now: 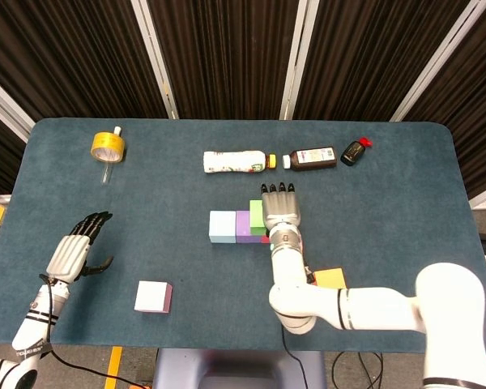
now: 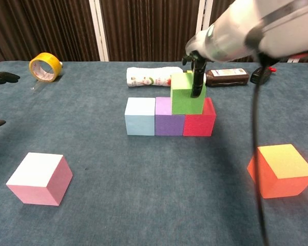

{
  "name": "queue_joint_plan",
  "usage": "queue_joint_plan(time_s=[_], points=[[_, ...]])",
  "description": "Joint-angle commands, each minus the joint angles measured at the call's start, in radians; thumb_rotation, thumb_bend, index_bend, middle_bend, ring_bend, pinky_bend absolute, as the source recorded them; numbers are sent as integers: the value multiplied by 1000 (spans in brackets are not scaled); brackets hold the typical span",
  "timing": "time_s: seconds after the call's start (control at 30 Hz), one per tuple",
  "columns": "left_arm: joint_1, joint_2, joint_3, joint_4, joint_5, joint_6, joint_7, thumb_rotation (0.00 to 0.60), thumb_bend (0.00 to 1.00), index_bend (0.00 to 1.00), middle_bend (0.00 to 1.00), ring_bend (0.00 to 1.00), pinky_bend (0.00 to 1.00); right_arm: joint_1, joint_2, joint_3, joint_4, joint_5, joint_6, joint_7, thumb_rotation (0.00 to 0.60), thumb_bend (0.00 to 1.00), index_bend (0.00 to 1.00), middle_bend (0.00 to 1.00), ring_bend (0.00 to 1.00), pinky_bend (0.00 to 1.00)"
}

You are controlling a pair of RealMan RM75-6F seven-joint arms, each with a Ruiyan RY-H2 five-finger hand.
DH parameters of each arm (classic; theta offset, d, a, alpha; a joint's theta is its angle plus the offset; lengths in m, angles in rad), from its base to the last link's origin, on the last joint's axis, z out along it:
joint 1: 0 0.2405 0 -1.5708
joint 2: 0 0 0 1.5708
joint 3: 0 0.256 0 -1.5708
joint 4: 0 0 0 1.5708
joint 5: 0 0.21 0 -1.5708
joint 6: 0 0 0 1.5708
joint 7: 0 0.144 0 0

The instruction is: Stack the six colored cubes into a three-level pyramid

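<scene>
A light blue cube, a purple cube and a red cube stand in a touching row mid-table. A green cube sits squarely on top, across the purple and red ones. My right hand hangs over the green cube, with one dark finger against its front right. An orange cube lies at the near right and a pink cube at the near left. My left hand hovers open at the far left, holding nothing.
A white bottle, a brown bottle and a small dark bottle lie behind the row. A yellow tape roll sits at the back left. My right arm crosses the front edge at the far right.
</scene>
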Motion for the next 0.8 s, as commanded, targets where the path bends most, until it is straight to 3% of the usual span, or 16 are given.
queue_joint_plan(time_s=[0.03, 0.2, 0.33, 0.47, 0.63, 0.8], points=[[-2, 23, 6, -24, 7, -7, 0, 600, 333, 66, 42, 2, 128, -63, 102, 0, -92, 12, -47, 24, 600, 302, 0, 165, 3, 91], [-4, 46, 13, -66, 4, -25, -1, 600, 335, 66, 42, 3, 127, -101, 146, -36, -112, -3, -117, 68, 600, 264, 69, 164, 0, 89], [-5, 64, 18, -88, 5, -32, 11, 600, 334, 68, 43, 3, 127, -139, 174, -62, -134, -77, -167, 145, 600, 260, 149, 161, 9, 113], [3, 101, 33, -117, 24, -25, -11, 600, 333, 133, 96, 64, 128, -228, 260, -98, -232, -246, -201, 266, 600, 260, 248, 167, 49, 152], [5, 176, 91, -144, 100, -36, -83, 600, 330, 195, 204, 154, 145, -385, 419, -154, -344, -480, -252, 440, 600, 260, 296, 187, 63, 153], [17, 208, 134, -179, 141, -34, -54, 600, 333, 193, 201, 163, 142, -518, 531, -201, -341, -671, -328, 627, 600, 260, 299, 190, 67, 156]])
